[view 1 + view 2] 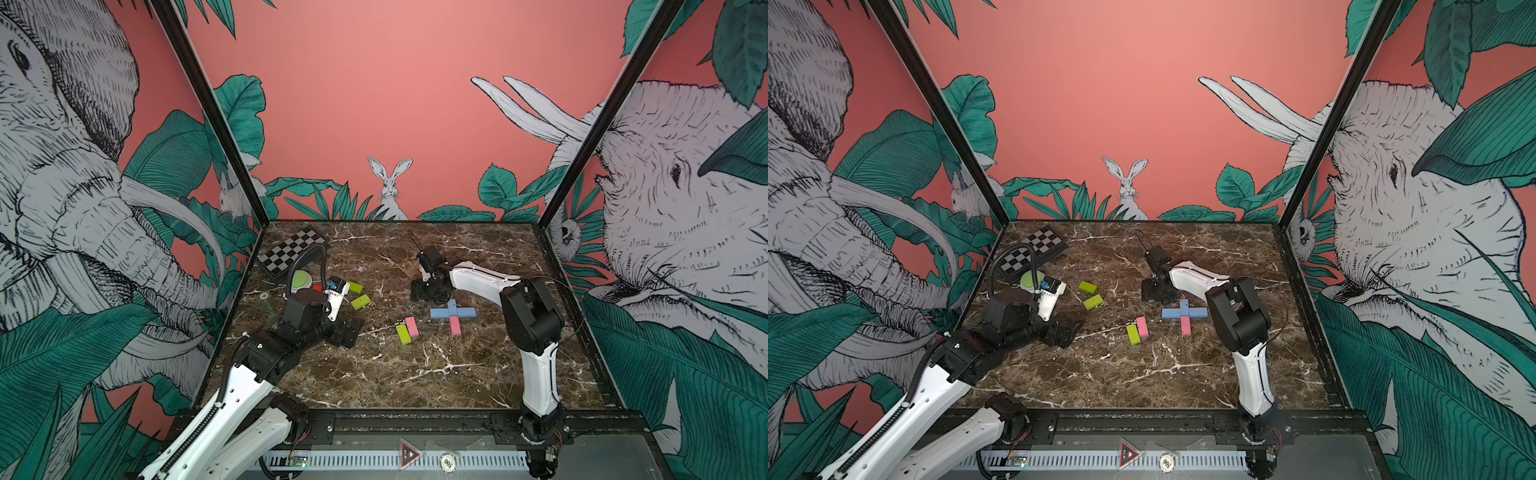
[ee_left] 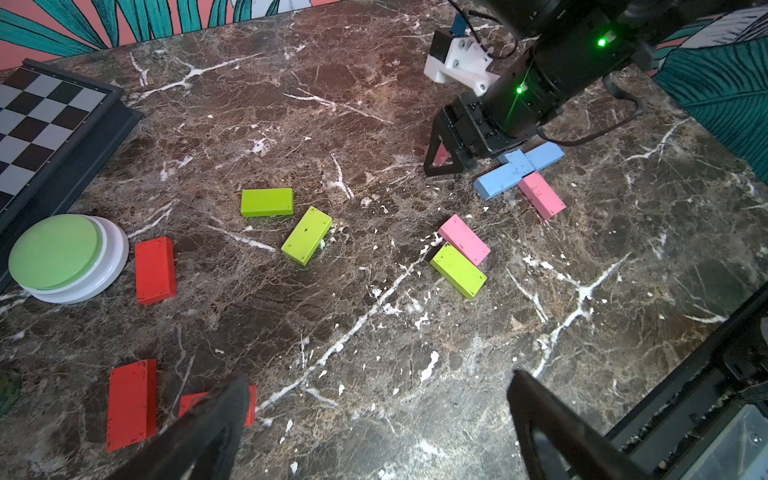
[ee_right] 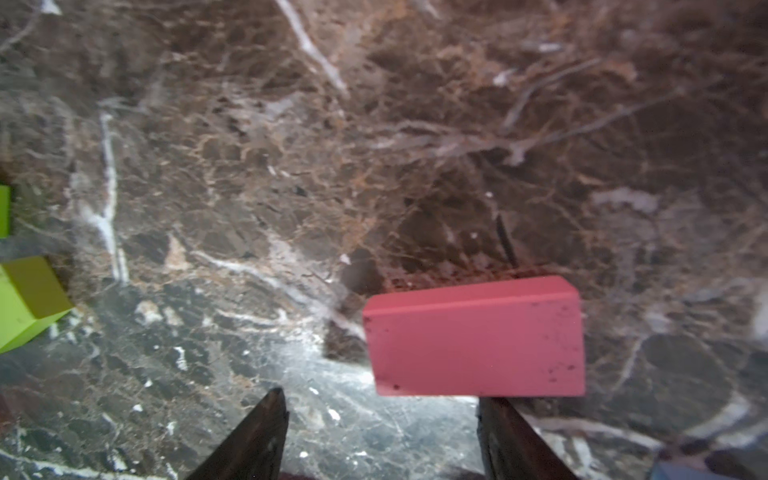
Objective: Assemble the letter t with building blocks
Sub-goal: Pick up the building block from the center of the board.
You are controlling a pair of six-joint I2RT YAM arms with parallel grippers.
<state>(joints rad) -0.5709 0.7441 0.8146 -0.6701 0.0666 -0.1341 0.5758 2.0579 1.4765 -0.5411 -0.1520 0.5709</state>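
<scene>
Brown marble surface (image 1: 415, 374), jungle-papered walls (image 1: 395, 104). A blue-and-pink brick cross (image 1: 452, 311) lies at the centre's three o'clock. At its ten o'clock the right jaws stand apart by a pink brick (image 3: 478, 336) that only wrist views show. The left jaws gape empty near red bricks (image 2: 154, 270).

Chequered board (image 1: 286, 247) in the far left corner of the marble tabletop (image 1: 374, 374), green-topped white button (image 1: 302, 279) just beside it
</scene>
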